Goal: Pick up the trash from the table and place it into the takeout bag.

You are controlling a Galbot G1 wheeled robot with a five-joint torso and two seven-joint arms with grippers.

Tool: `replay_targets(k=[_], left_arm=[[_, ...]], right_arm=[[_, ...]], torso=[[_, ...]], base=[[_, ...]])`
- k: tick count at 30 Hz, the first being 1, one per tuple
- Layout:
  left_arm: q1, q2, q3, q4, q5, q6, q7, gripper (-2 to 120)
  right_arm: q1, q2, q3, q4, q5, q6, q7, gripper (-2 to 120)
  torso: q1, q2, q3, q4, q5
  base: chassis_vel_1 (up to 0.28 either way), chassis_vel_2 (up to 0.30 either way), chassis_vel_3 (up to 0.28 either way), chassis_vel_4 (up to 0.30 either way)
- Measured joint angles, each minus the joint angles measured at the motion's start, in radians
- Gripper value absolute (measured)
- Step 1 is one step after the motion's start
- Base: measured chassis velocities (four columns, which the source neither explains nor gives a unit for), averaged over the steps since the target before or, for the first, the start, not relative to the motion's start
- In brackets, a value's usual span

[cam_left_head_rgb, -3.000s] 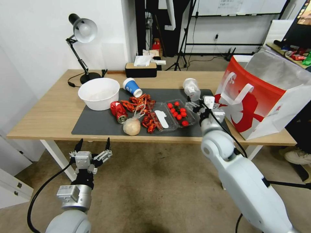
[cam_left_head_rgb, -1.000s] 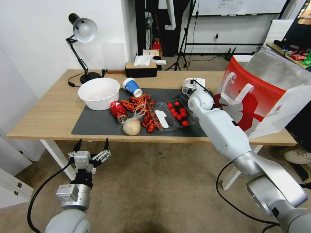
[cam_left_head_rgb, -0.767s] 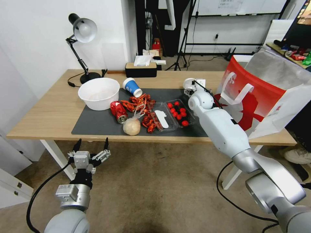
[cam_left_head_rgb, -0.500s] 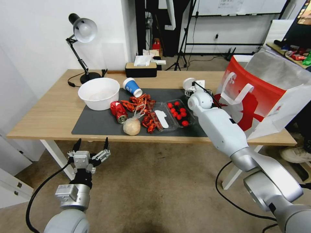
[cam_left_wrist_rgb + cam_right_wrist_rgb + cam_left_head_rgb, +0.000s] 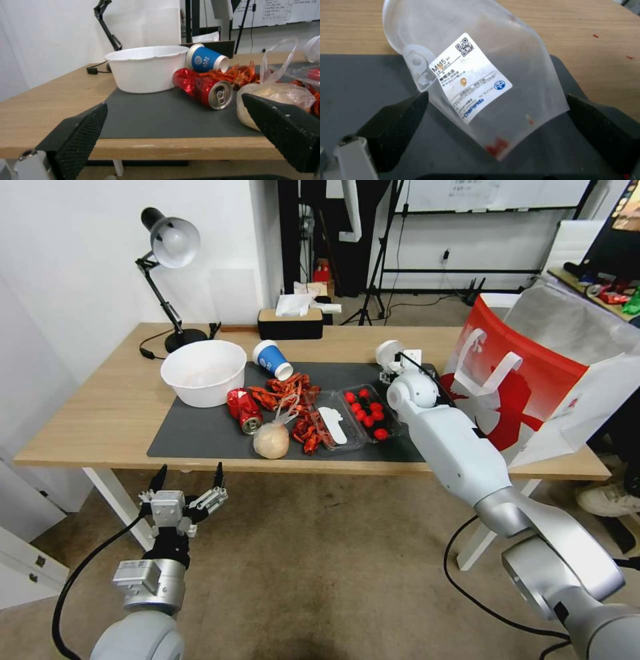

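Observation:
A clear plastic cup with a white label lies on its side at the back right corner of the grey mat. My right gripper is open around it, one finger on each side. In the head view the cup peeks out past the right gripper, just left of the red-and-white takeout bag. A blue paper cup, a dented red can and a clear bag with a beige lump lie on the mat. My left gripper is held open in front of the table's front edge.
On the mat's left end stands a big white bowl, with red crayfish shells and a clear tray of tomatoes towards its middle. A desk lamp and a tissue box stand at the table's back.
Over three seconds my right arm reached from the mat's front across to the clear cup at the back. In the last second it only edged slightly. The left arm has stayed put.

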State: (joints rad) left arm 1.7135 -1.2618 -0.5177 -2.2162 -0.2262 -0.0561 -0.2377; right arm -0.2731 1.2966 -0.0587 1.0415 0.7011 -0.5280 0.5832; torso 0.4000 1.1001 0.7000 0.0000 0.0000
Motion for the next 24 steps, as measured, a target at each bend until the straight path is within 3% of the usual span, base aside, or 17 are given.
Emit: replay_targets(k=[5, 11, 13, 15, 17, 24], left_arm=[[0.002, -0.001, 0.000, -0.003, 0.000, 0.000, -0.001, 100], [0.002, -0.002, 0.002, -0.003, 0.001, 0.001, -0.003, 100], [0.002, -0.004, 0.003, -0.003, 0.002, 0.002, -0.003, 100], [0.002, -0.004, 0.004, -0.003, 0.002, 0.002, -0.003, 100], [0.002, -0.004, 0.005, -0.003, 0.003, 0.002, -0.004, 100], [0.003, -0.005, 0.008, -0.004, 0.004, 0.002, -0.004, 100]], right_arm=[[0.000, -0.002, 0.001, -0.005, 0.000, 0.015, -0.008, 94], [0.002, -0.003, 0.002, -0.012, 0.000, 0.039, -0.021, 75], [-0.001, -0.004, 0.003, -0.014, -0.001, 0.056, -0.024, 63], [-0.001, -0.004, 0.003, -0.014, -0.001, 0.057, -0.024, 63], [-0.006, -0.010, 0.004, -0.012, -0.002, 0.067, -0.029, 52], [-0.014, -0.019, 0.006, -0.005, -0.003, 0.077, -0.034, 51]], torso=[[0.000, 0.000, 0.000, -0.0001, 0.0000], [0.000, 0.000, 0.000, 0.0000, 0.0000], [0.000, 0.000, 0.000, 0.0000, 0.0000], [0.000, 0.000, 0.000, 0.0000, -0.0001], [0.000, 0.000, 0.000, 0.0000, -0.0001], [0.000, 0.000, 0.000, 0.0001, 0.0000]], base=[[0.000, 0.000, 0.000, 0.000], [0.000, 0.000, 0.000, 0.000], [0.000, 0.000, 0.000, 0.000], [0.000, 0.000, 0.000, 0.000], [0.000, 0.000, 0.000, 0.000], [0.000, 0.000, 0.000, 0.000]])
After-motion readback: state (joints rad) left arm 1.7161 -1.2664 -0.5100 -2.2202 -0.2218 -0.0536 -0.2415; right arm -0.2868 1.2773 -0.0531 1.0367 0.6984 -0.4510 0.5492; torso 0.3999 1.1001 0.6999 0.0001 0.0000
